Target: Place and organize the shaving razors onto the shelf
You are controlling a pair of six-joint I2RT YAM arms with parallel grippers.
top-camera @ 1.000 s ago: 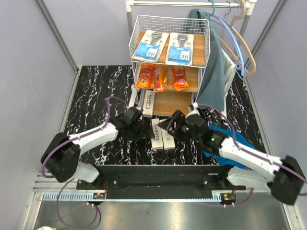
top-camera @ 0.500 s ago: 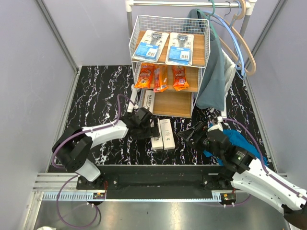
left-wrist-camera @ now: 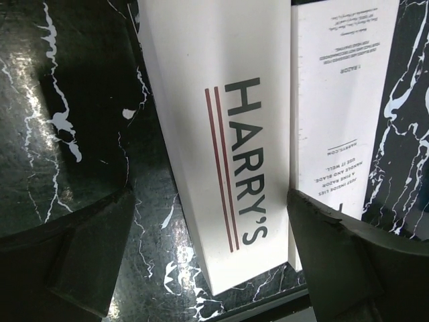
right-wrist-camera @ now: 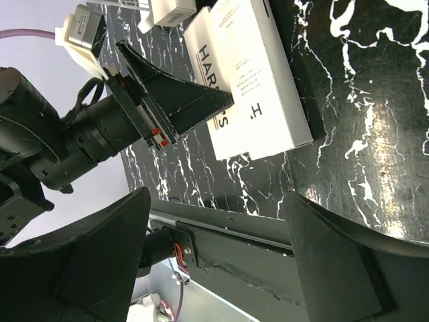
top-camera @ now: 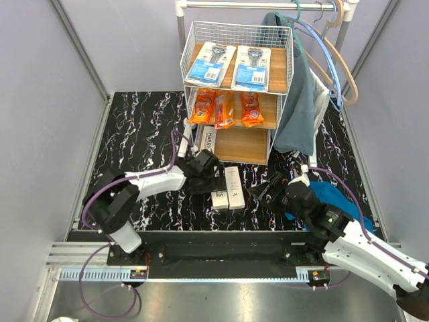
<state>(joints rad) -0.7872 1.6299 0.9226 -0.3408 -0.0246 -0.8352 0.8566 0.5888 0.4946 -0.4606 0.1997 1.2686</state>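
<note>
- Left gripper [top-camera: 213, 180] stands spread as wide as it goes and grips nothing. It sits at 9 o'clock of the two white boxes [top-camera: 228, 189], and in its wrist view its fingers [left-wrist-camera: 87, 268] flank the "HARRY'S" box [left-wrist-camera: 221, 154].
- Right gripper [top-camera: 265, 188] is also wide apart and empty, at 3 o'clock of the pair and clear of it.
- On the marbled table [top-camera: 134, 134], the shelf [top-camera: 238, 30] stands at 12 o'clock. Blister cards [top-camera: 209, 64] fill its top tier and orange bags [top-camera: 224, 109] the middle one. One more white box [top-camera: 209, 142] lies at the left of its bottom board.
- Both loose boxes lie flat and touching side by side, at 6 o'clock of the shelf.
- These boxes look light, stiff and smooth-faced, so likely slippery. A grip across the narrow width near mid-length seems safest, though the neighbouring box leaves little room for a finger.
- Compared with a second ago, the left gripper has come in from 9 o'clock toward the pair. The right arm has drawn back toward 4 o'clock. Neither box appears to have moved.
</note>
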